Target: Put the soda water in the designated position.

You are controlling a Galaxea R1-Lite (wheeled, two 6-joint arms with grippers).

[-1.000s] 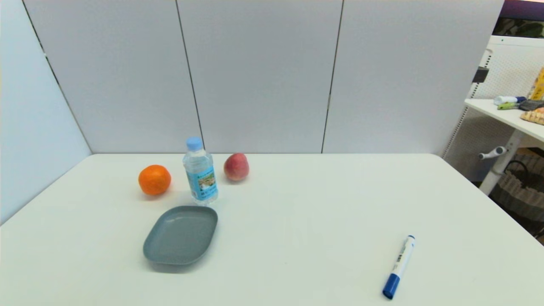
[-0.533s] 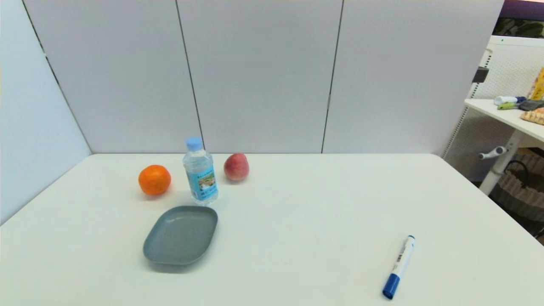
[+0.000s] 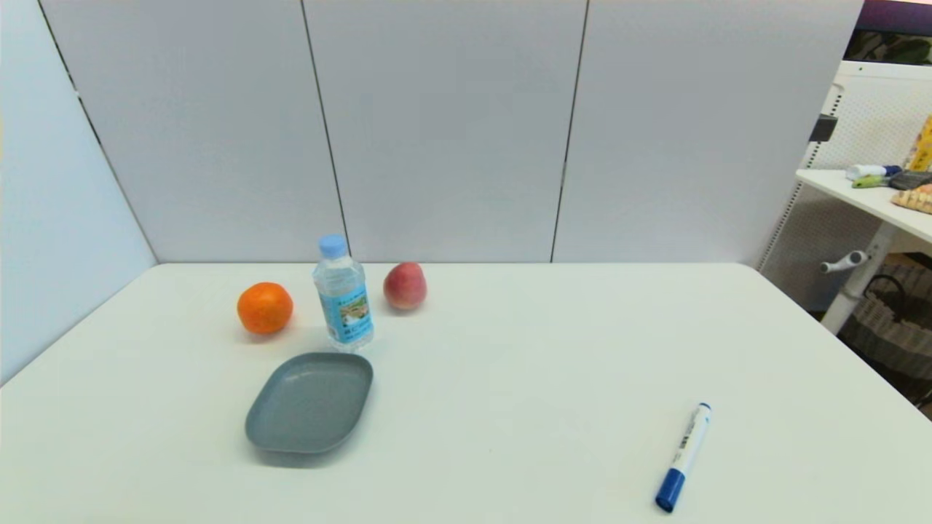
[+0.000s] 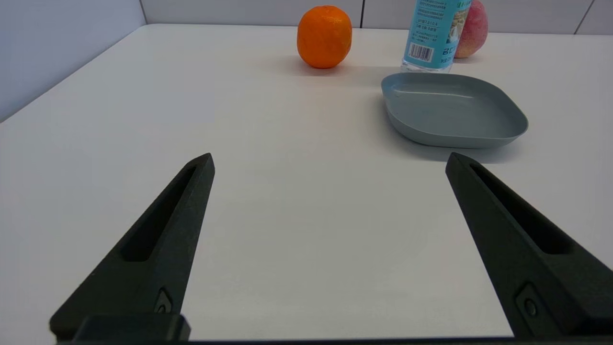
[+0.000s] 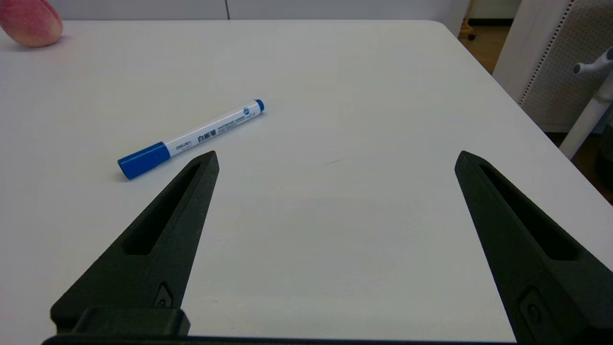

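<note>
The soda water (image 3: 343, 295) stands upright on the white desk (image 3: 524, 364), toward the back and on the left side. It is a small clear bottle with a light blue cap and a blue label. An orange (image 3: 265, 308) sits to its left, a little apart, and a pink peach (image 3: 405, 286) sits to its right and a bit farther back. A grey tray (image 3: 309, 402) lies just in front of the bottle, with its back rim close to the bottle's foot. Nothing is inside the tray. A white marker pen (image 3: 683, 456) with a blue cap lies far off on the right side of the desk, near the front, well apart from the bottle. No arm shows in the head view. The left tool (image 4: 330, 165) is wide open and holds nothing. It hangs low over bare desk near the front left, and in its own view the tray, the orange and the lower part of the bottle are farther off ahead of it. The right tool (image 5: 335, 160) is wide open too and holds nothing. It hangs low over bare desk near the front right, and in its own view the marker pen lies close by one black finger (image 5: 158, 235), not touching it. A bit of the peach shows far off in that view.
</note>
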